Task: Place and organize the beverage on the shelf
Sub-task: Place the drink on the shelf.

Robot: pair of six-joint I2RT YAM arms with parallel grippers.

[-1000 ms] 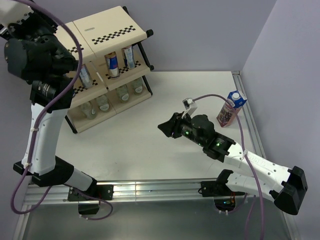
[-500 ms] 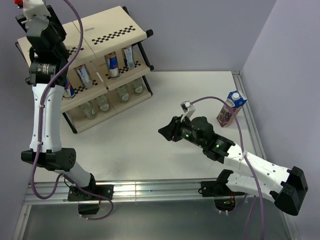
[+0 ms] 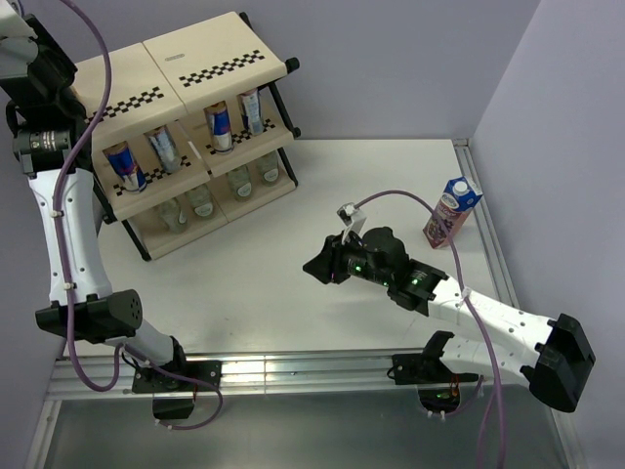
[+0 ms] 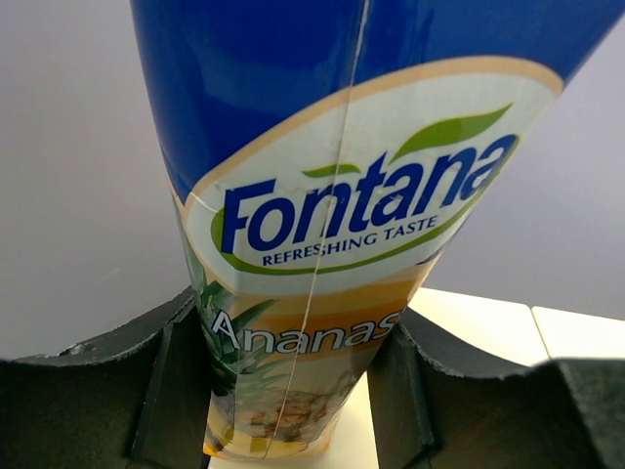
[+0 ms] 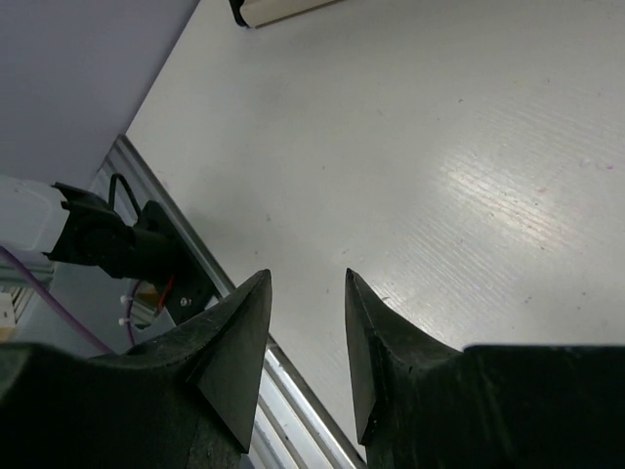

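Cans (image 3: pixel 220 122) and bottles (image 3: pixel 200 200) line the two lower tiers of the shelf (image 3: pixel 210 59); we've got the left gripper (image 4: pixel 288 381) clamped on the pineapple carton (image 4: pixel 322 244) near it, the grape carton (image 3: pixel 451 210) standing on the white table (image 3: pixel 293 293) far right, right gripper (image 5: pixel 305 322) empty, jaws apart, lilac walls (image 3: pixel 391 59) behind.

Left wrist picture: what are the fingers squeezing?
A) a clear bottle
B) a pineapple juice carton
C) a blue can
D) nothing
B: the pineapple carton, with Ananas printed on it, sits clamped between the left fingers.
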